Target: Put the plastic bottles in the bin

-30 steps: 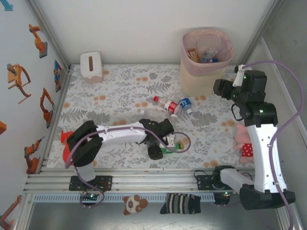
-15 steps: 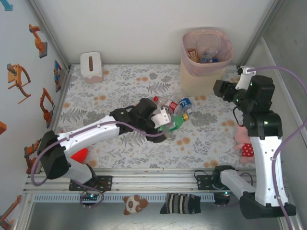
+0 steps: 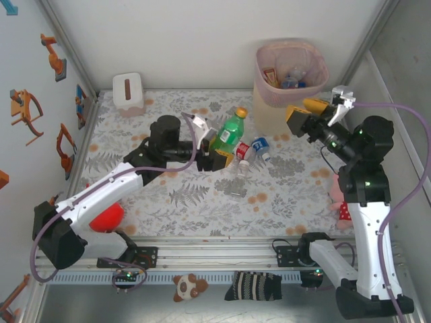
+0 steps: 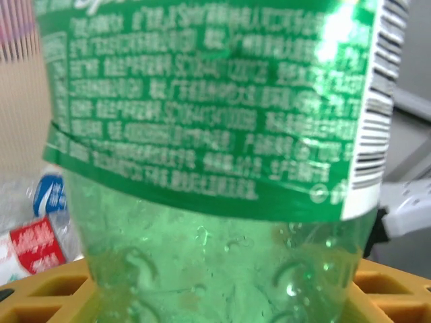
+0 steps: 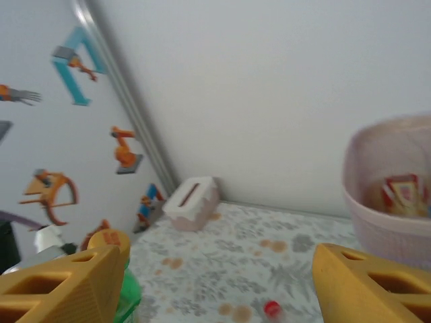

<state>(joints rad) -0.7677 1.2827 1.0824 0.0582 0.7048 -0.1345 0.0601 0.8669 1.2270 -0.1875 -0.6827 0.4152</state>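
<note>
While the left tool [image 3: 218,153] grips a green bottle [image 3: 231,129] near its base above the desk [image 3: 168,202], the right tool [image 3: 307,111] stands wide and empty beside the bin [image 3: 269,114].

Bright, even, diffuse light fills the overhead view; shadows on the tabletop [image 3: 283,182] are faint and soft. Up close, the green bottle [image 4: 215,168] is blurred, with white glare on its label. The bin [image 5: 377,215] looks hazy and soft-edged.
</note>
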